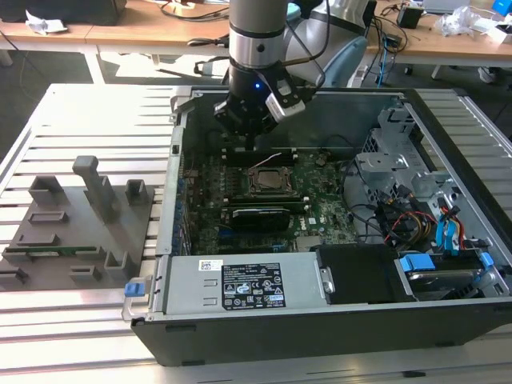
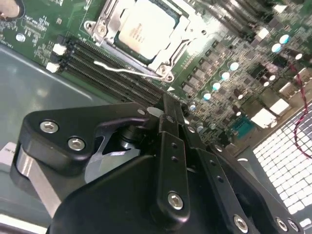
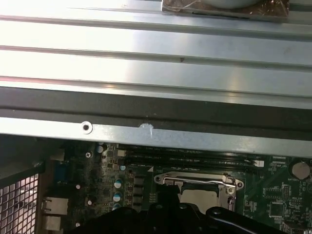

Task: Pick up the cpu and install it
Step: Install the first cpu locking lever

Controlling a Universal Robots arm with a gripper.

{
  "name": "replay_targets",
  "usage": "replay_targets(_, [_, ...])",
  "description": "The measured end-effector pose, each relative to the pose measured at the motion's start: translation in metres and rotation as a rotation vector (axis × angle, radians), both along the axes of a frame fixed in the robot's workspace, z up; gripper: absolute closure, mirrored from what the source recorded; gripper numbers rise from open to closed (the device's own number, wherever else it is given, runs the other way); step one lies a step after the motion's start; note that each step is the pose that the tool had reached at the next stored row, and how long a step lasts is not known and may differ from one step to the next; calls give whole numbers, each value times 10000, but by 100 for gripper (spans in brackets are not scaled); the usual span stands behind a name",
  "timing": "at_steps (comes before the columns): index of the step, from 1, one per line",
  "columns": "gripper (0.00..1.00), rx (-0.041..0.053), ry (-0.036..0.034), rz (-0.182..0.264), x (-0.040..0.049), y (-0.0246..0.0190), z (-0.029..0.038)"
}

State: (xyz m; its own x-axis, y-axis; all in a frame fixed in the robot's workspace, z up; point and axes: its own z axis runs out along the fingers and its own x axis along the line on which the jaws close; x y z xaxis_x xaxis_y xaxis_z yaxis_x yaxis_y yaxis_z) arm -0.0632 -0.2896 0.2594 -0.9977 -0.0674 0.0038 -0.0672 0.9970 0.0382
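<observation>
The cpu (image 1: pixel 268 179) is a pale metal square lying flat inside the socket frame (image 2: pixel 105 22) on the green motherboard in the open computer case. It shows close up in both wrist views (image 2: pixel 144 29) (image 3: pixel 202 197). A thin wire latch lever (image 2: pixel 126 72) stands loose beside the socket, on the side nearest the fingers. My gripper (image 1: pixel 250 142) hangs just behind the socket in the exterior view, a short way above the board. Its black fingers (image 2: pixel 168 122) are pressed together with nothing seen between them, and the tip points at the memory slots next to the lever.
A long black card (image 1: pixel 260 214) lies in front of the socket. The power supply (image 1: pixel 248 284) fills the case front; a drive cage (image 1: pixel 400 160) and cables (image 1: pixel 416 224) crowd the exterior view's right. A grey parts fixture (image 1: pixel 80 216) sits outside at the left. The case wall (image 3: pixel 146 131) is close.
</observation>
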Motion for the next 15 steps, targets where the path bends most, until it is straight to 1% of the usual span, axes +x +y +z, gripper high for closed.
replay_targets(6, [89,3,1,3,0,-8,1])
replay_targets(8, [89,20,1,0,2,-40,-2])
replay_targets(9, [89,46,4,0,8,-68,-4])
replay_targets(10, [89,87,6,1,14,-84,-7])
replay_targets(11, [89,148,9,1,20,-95,-11])
replay_targets(12, [89,263,13,0,31,-111,-19])
replay_targets(14, [89,338,24,0,51,-124,-34])
replay_targets(15, [89,359,34,1,67,-126,-45])
